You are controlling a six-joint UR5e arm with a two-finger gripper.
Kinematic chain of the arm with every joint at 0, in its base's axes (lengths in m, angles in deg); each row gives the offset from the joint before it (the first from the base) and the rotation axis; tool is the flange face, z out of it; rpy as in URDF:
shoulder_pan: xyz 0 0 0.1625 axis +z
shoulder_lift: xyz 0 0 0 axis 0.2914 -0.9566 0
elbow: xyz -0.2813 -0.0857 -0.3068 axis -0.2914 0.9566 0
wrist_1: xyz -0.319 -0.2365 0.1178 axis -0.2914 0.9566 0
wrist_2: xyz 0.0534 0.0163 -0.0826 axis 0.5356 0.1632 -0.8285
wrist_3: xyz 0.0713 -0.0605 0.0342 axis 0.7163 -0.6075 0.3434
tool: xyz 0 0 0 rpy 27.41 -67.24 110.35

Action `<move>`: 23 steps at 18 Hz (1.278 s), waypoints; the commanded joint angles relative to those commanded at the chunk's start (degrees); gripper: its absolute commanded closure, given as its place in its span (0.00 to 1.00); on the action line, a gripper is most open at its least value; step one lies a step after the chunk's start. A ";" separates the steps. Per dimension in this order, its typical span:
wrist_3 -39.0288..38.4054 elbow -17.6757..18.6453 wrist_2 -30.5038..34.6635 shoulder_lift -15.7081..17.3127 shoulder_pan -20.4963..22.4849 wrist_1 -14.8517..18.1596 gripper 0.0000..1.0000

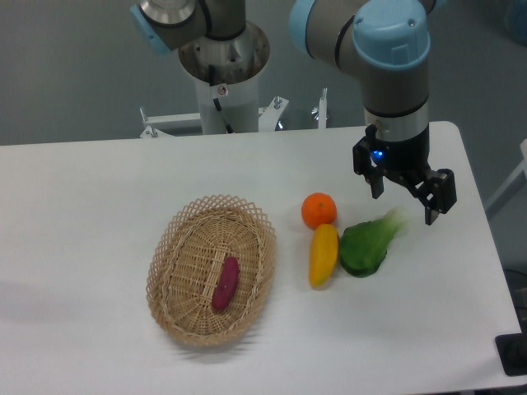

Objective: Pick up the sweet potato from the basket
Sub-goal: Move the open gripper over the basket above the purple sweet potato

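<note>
The small, slim, dark magenta-purple sweet potato (226, 283) is seen lying in the middle of the oval, shallow, tan woven wicker basket (167, 249), which is set on the white desk (82, 197). It is positioned well apart from the black two-finger tool (404, 199), which is held above the desk at the far right, with its fingers spread apart and nothing between them. Between the basket and the tool, three items are laid on the desk: a round orange fruit (318, 210), a yellow oblong fruit (323, 254) touching it, and a green leafy vegetable (367, 244) just beside the yellow fruit, below the tool.
</note>
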 joint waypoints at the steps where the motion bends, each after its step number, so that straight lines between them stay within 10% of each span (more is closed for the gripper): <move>1: 0.00 0.26 0.00 0.09 0.00 -0.17 0.00; 7: -3.50 1.93 -0.79 0.88 -0.26 -0.35 0.00; 16: -32.13 6.33 -8.09 2.20 -3.15 -1.14 0.00; 23: -45.18 12.21 -7.91 -0.09 -9.31 -8.52 0.00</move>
